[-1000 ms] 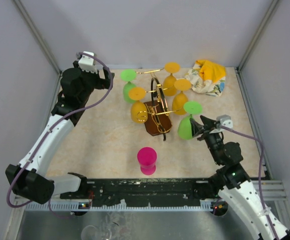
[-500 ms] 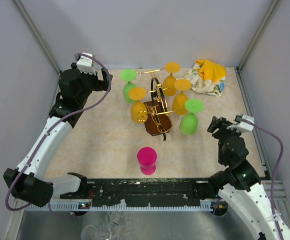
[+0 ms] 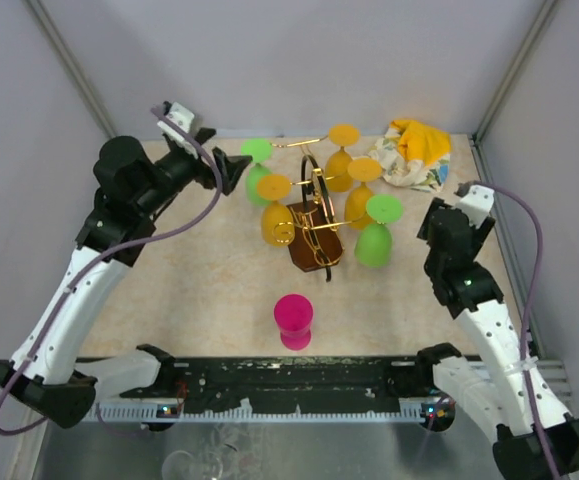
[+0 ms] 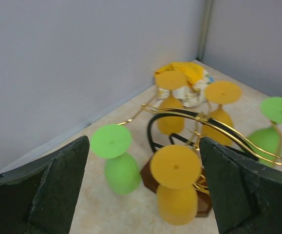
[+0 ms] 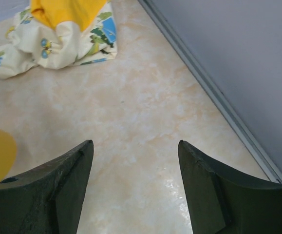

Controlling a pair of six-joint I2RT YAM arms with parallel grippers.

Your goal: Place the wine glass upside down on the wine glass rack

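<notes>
Hovering above the far left part of the counter (image 3: 189,290), the left end effector (image 4: 144,142) has its jaws spread wide with nothing between them, and it faces the rack. Just beside it a green wine glass (image 3: 257,170) sits upside down, foot uppermost, at the rack's far left arm. An orange wine glass (image 3: 274,212) is next to the right, also inverted, against the near left arm.

The wine glass rack (image 3: 311,250) stands at the middle of the counter, with gold wire arms curling out from its dark brown centre frame. A pink glass (image 3: 293,321) stands alone on the counter toward the near edge, well apart from the rack.

Two more orange wine glasses (image 3: 342,158) (image 3: 361,197) are inverted on the rack's far right side. The second green wine glass (image 3: 375,236) is upside down at the near right arm, its foot above the wire; whether its bowl touches the counter I cannot tell.

A crumpled yellow and patterned cloth (image 3: 414,152) lies in the far right corner. The right end effector (image 5: 134,144) is near the right edge, jaws apart and empty, clear of the green glass.
</notes>
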